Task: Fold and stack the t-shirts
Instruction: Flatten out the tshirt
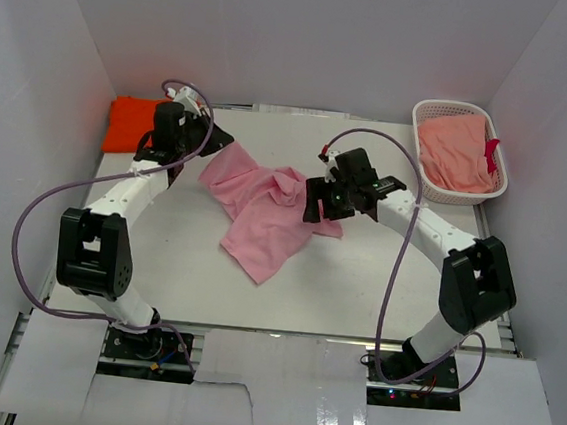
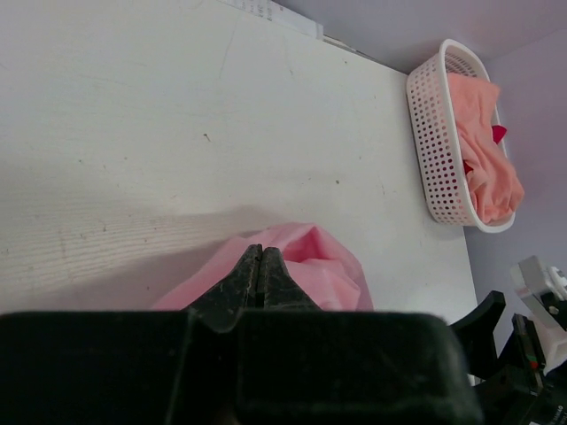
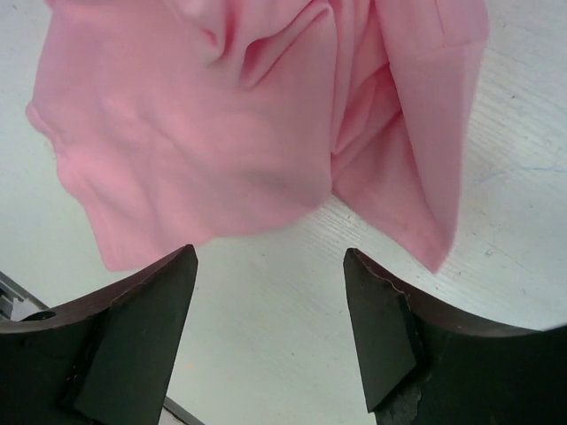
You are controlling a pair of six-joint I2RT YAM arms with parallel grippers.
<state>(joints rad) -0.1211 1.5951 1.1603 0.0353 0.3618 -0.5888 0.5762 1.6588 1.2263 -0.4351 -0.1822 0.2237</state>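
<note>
Your white worktop (image 1: 177, 273) carries everything here. On its middle lies the light pink t-shirt (image 1: 263, 221), crumpled and unfolded, stretched from near the far-left corner down toward the near edge, with a bunched ridge at its centre. In the far-right corner you have the white lattice basket (image 1: 416, 120), holding a peach cloth (image 1: 455, 149) with a small red piece (image 1: 491, 152) on it. The orange t-shirt (image 1: 129, 122) sits in the far-left corner against the wall, well apart from the pink one. Your left gripper (image 1: 213, 143) is at the pink shirt's far-left end, its jaws closed together with pink cloth pinched at the tips. Your right gripper (image 1: 325, 201) hovers over the shirt's right edge with its jaws spread wide and nothing held between them.
</note>
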